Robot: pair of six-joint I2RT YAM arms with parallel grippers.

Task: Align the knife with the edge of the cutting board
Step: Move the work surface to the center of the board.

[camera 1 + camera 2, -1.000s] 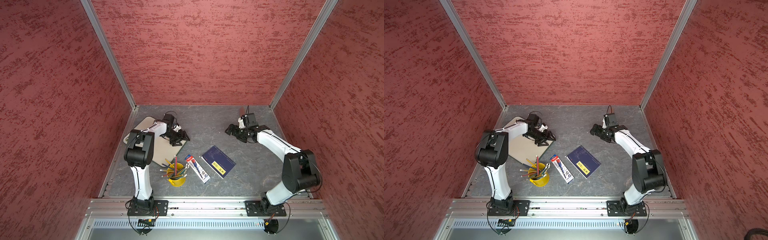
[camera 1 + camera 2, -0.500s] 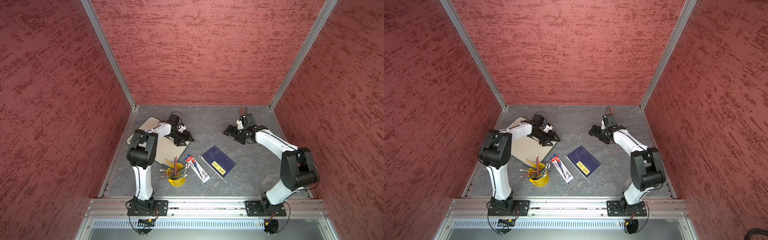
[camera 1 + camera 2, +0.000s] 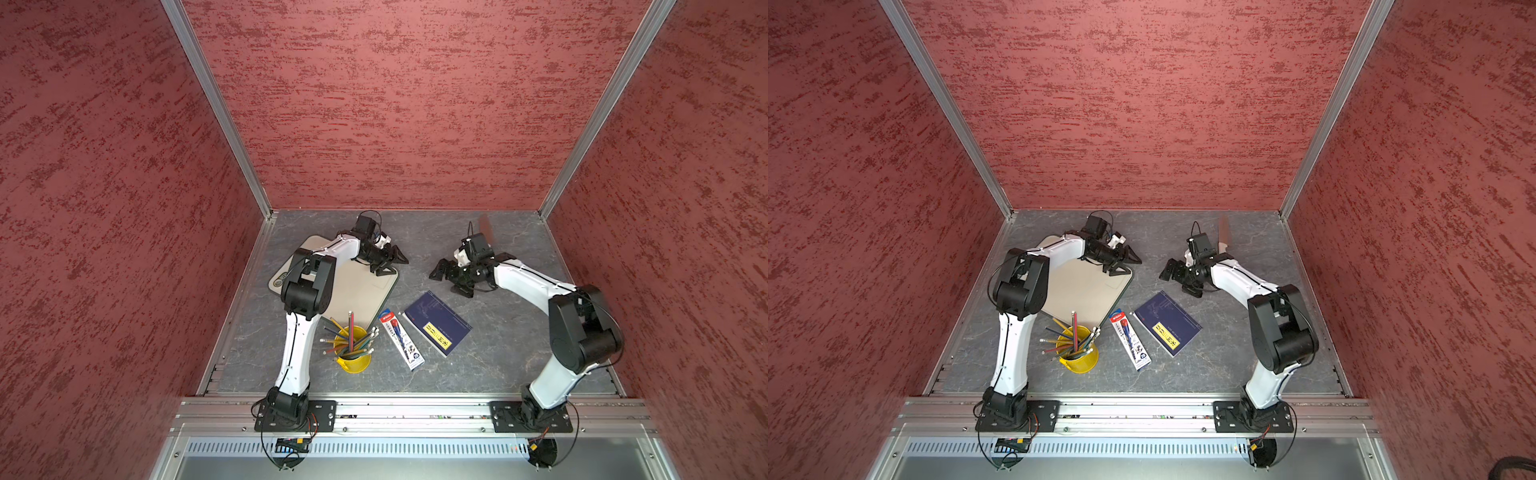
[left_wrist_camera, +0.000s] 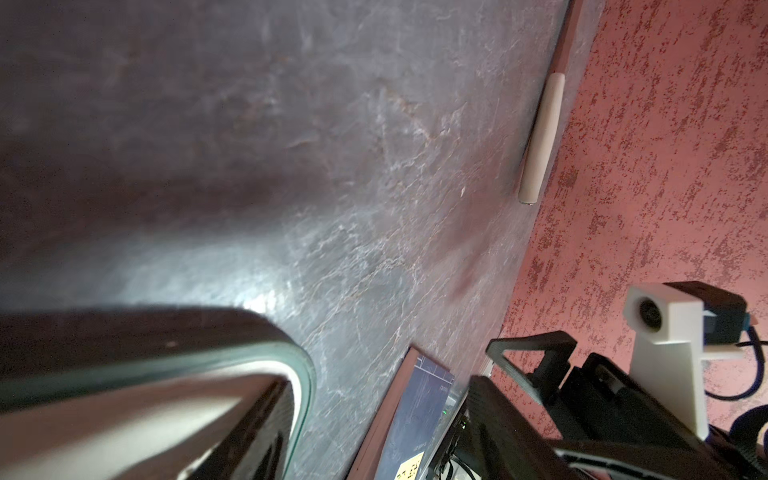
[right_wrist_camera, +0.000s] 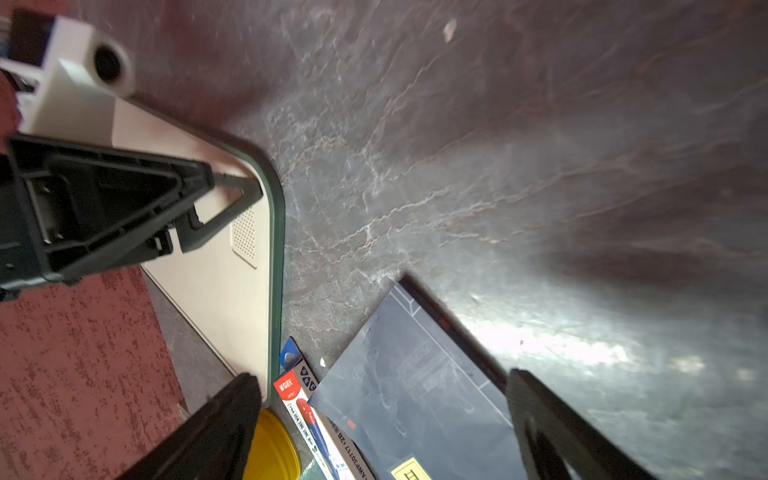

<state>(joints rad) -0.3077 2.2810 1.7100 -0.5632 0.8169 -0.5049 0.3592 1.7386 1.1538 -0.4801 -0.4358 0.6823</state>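
The knife (image 3: 1224, 230) is seen behind the right gripper (image 3: 1179, 281), blade toward the back wall (image 3: 1142, 124). The jaws are spread wide and faced away from it.

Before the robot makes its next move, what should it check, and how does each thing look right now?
1. Knife in sight: ok.
2. Knife along an edge of the cutting board: not ok, they lie apart.
3. Left tool touching the board's corner: ok.
4. Left tool truly gripping the board: not ok, its jaws are open.
5. Right tool open and empty: ok.
6. Pen pack away from the board: not ok, right beside its edge.
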